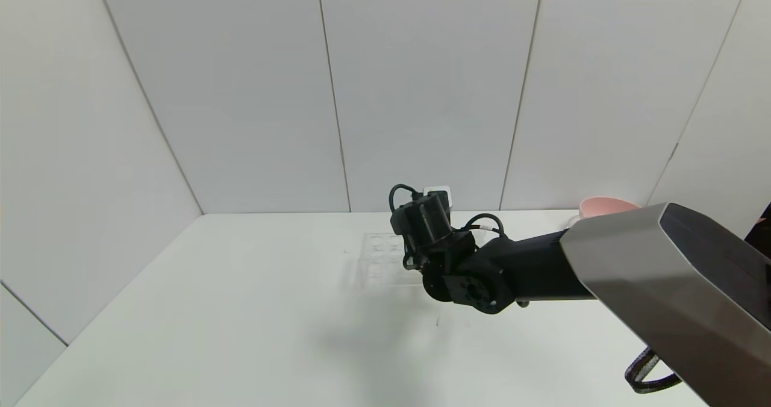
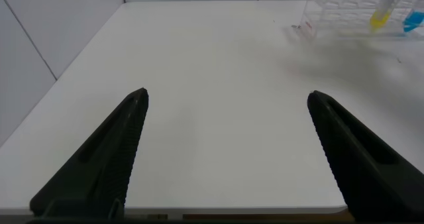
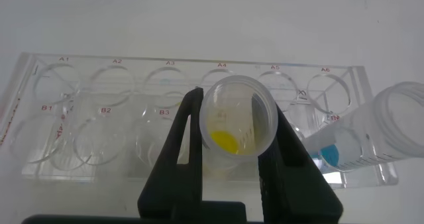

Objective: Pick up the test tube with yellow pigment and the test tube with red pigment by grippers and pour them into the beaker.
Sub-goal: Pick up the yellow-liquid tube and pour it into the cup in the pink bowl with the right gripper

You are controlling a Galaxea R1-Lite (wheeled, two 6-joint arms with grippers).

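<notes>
While our right gripper reaches over the clear rack in the middle of the table, its two fingers are squeezed tight on the yellow tube. That tube sits in the rack, and a blue tube leans in a hole just beside it. We think we are on the first step, picking up the yellow one. Next we should lift it straight up so it slides out and does not bump the blue tube. We cannot see the red tube or the beaker right now. Only a pink bowl peeks out behind the arm. Our left gripper hangs wide open over bare table, holding nothing.
</notes>
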